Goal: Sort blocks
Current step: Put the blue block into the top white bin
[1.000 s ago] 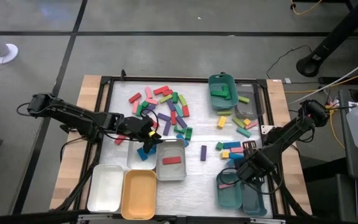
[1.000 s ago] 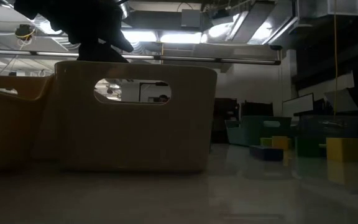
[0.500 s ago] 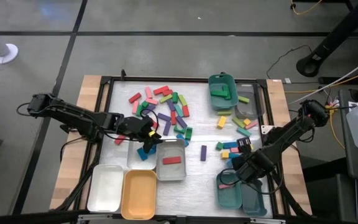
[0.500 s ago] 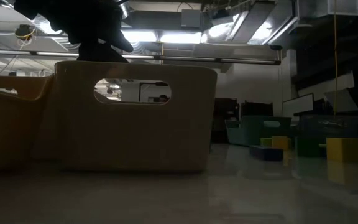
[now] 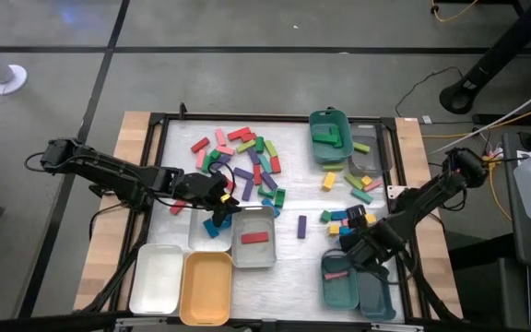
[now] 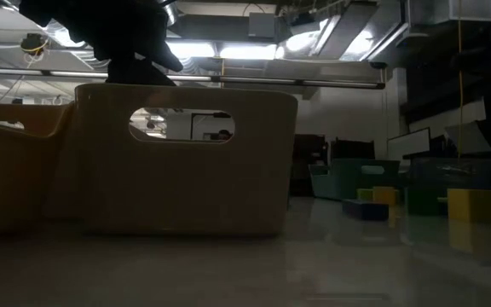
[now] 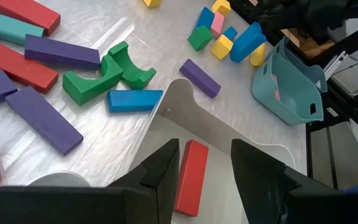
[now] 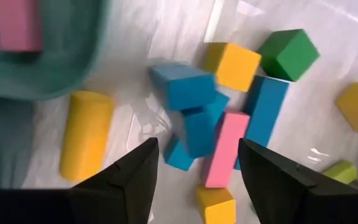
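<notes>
Loose coloured blocks lie scattered across the middle of the table. A smaller cluster lies toward the right. My left gripper is open and empty, hovering over the grey tray, in which a red block lies flat. My right gripper points steeply down, open and empty, above the right cluster. Blue blocks and a pink block show between its fingers, below them.
White and orange trays stand at the near left. A teal tray holding a pink block stands near right. A teal tray with green blocks and a grey one stand at the far right. A yellow cylinder lies beside the near teal tray.
My right gripper has rolled and tipped at the wrist. Its fingers have swung a little toward the table's left, over the cluster of blue, pink and yellow blocks. It has stayed open.
</notes>
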`<state>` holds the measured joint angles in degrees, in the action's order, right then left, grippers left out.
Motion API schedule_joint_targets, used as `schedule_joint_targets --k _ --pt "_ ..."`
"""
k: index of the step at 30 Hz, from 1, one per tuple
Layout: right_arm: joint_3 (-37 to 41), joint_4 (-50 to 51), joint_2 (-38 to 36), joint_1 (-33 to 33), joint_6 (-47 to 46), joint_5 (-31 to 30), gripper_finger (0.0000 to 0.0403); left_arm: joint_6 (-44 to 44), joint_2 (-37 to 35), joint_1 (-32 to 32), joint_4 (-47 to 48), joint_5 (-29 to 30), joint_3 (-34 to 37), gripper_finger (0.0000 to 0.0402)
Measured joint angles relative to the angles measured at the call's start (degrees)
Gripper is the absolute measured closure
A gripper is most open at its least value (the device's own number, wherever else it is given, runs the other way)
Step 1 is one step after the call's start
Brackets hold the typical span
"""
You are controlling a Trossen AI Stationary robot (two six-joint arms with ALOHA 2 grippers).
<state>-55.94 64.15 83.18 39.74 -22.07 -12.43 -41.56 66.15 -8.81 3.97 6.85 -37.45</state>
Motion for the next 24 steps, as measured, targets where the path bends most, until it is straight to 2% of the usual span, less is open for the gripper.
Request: schedule_joint_targets --k 5,10,17,24 --pt "-0.01 -0.03 0.0 -4.6 0.07 2.29 0.0182 0.0 0.0 -0.07 0.0 0.0 0.0 0.0268" --pt "0.0 -0.1 0.0 -7.49 1.18 8.0 0.0182 0.02 0.0 -0.07 0.03 0.0 0.0 0.0268" --pt "0.26 -1.75 0.0 -7.55 1.59 9.71 0.0182 0.02 0.0 -0.07 0.04 0.0 0.0 0.0268" --pt "4.0 -6.08 0.0 -7.55 1.58 11.9 0.0182 0.02 0.0 -0.1 0.07 0.0 0.0 0.0268"
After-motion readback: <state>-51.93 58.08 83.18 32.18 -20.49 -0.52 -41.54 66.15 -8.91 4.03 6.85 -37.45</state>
